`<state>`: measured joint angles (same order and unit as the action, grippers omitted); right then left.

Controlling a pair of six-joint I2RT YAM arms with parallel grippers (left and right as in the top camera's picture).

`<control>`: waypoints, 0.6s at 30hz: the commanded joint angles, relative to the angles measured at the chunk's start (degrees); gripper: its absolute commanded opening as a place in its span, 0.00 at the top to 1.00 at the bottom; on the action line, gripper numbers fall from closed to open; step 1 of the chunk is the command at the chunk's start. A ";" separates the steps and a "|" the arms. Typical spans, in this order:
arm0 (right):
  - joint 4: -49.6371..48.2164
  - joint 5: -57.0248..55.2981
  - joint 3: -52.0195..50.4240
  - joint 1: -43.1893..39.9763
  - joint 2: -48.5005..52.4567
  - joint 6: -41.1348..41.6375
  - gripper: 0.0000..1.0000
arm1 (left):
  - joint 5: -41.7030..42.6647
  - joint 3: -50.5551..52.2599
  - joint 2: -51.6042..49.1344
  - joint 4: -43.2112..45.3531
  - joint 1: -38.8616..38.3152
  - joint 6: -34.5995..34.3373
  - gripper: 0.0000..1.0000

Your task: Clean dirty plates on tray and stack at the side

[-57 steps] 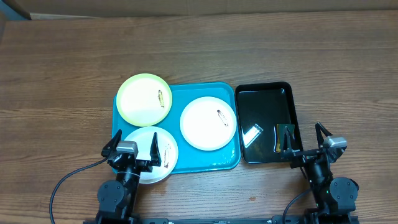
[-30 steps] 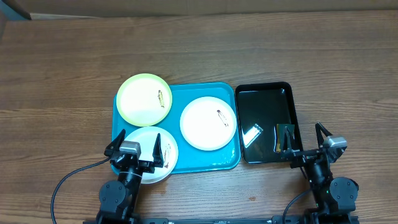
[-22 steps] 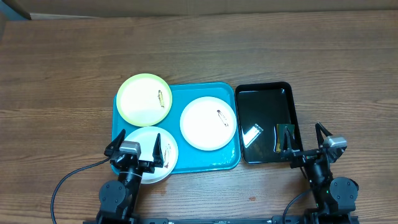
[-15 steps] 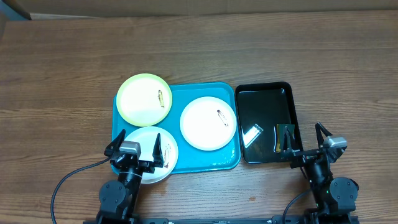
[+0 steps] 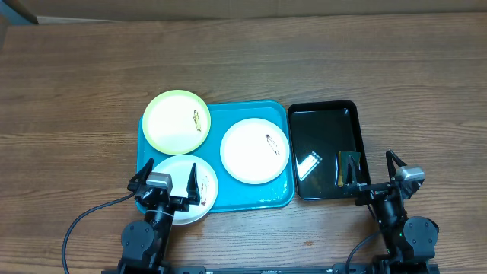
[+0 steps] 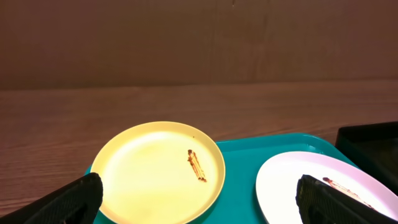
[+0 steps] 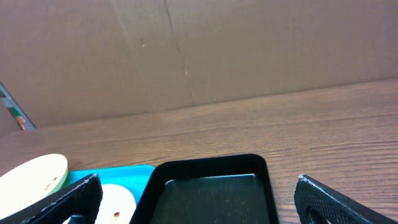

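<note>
The turquoise tray (image 5: 243, 110) lies at the table's middle with three plates on it. A yellow-green plate (image 5: 176, 122) sits at its far left corner, overhanging the rim. One white plate (image 5: 255, 150) is on the right, and another white plate (image 5: 199, 190) is at the near left. Each shows a small dark smear. My left gripper (image 5: 167, 169) stands open over the near white plate, holding nothing. In the left wrist view the yellow-green plate (image 6: 158, 171) and a white plate (image 6: 323, 186) lie ahead of the open fingers (image 6: 62, 202). My right gripper (image 5: 367, 171) is open and empty at the black tray's near right corner.
A glossy black tray (image 5: 326, 148) lies right of the turquoise one, holding a small pale piece (image 5: 308, 164) and a dark green piece (image 5: 348, 164). The right wrist view shows the black tray (image 7: 211, 186) ahead. Bare wood table (image 5: 243, 53) stretches beyond, with a cardboard wall at the back.
Since the earliest frame my left gripper has shifted very slightly to the right. Nothing else has moved.
</note>
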<state>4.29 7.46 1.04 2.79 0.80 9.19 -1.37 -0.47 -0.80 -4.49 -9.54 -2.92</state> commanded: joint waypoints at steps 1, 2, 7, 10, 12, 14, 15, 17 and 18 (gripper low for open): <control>-0.28 -0.37 -0.57 0.37 -0.63 -0.09 0.00 | -0.09 0.20 0.44 0.11 -0.24 0.81 0.00; -0.28 -0.37 -0.57 0.37 -0.63 -0.09 0.00 | -0.11 0.20 0.44 0.11 -0.24 0.81 0.00; -0.28 -0.35 -0.57 0.37 -0.63 -0.07 0.00 | -0.11 0.20 0.44 0.11 -0.24 0.81 0.00; -0.28 -0.26 -0.57 0.37 -0.63 -0.02 0.00 | -0.11 0.20 0.44 0.11 -0.24 0.81 0.00; -0.46 1.44 -0.59 0.37 -0.63 0.00 0.00 | -0.09 0.20 0.44 0.11 -0.24 0.81 0.00; -1.55 3.30 -0.57 0.37 -0.63 0.00 0.00 | -0.11 0.20 0.44 0.11 -0.24 0.81 0.00; -2.03 4.79 -0.57 0.37 -0.63 0.00 0.00 | -0.11 0.20 0.44 0.11 -0.24 0.81 0.00; -3.10 9.55 -0.20 0.37 -0.63 0.44 0.00 | -0.11 0.20 0.44 0.11 -0.24 0.81 0.00; -2.62 10.23 0.37 0.37 -0.63 1.70 0.00 | -0.11 0.20 0.44 0.11 -0.24 0.81 0.00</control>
<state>1.93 11.53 1.04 2.79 0.78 9.21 -1.37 -0.47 -0.80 -4.49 -9.54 -2.94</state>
